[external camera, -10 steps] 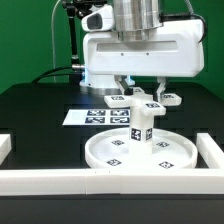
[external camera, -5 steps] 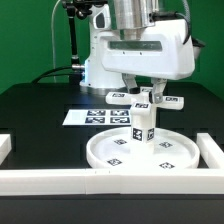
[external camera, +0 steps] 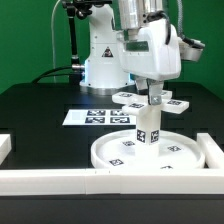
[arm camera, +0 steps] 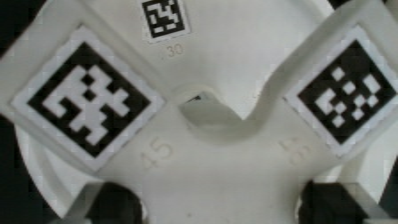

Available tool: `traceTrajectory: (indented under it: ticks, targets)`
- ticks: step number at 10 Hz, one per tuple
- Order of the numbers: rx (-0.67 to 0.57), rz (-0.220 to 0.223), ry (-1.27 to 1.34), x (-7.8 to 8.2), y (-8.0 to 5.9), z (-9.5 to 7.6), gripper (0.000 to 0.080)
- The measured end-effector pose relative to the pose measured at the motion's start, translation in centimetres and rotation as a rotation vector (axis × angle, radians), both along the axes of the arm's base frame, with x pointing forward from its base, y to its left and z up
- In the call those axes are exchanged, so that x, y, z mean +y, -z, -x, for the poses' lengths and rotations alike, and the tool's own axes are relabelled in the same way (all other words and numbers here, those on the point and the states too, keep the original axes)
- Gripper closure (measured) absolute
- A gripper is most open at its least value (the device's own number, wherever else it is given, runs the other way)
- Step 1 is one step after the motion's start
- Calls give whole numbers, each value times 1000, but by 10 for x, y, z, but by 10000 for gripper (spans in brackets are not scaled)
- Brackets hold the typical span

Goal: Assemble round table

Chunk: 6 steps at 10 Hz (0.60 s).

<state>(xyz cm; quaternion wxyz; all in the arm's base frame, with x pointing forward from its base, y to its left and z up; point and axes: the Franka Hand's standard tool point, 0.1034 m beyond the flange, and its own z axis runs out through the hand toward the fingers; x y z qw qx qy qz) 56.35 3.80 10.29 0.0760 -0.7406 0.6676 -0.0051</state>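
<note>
The table (external camera: 30, 105) is black, fenced along its near edge and sides by white rails (external camera: 60, 180) that keep loose parts from sliding off. Toward the far edge lies the marker board (external camera: 92, 117), flat and bare.

Close to the near edge, just behind the front rail, the big round top (external camera: 150, 155) lies with its rim upward, so its underside faces up to take the other parts. The short round leg (external camera: 148, 127) stands upright at its middle, seemingly seated there already.

On top of the leg sits the cross-shaped base (external camera: 150, 101), level and centred, its arms spread over the disc. The gripper (external camera: 152, 90) comes straight down onto it; in the wrist view its two fingers (arm camera: 111, 201) are drawn in around the cross's middle, apparently gripping it, probably to turn it onto the leg.
</note>
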Motion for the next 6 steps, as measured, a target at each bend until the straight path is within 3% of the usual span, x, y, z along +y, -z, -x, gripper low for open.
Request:
traceTrajectory:
  ticks: [6]
  targets:
    - [6,-71,417,0,-2,-4,360]
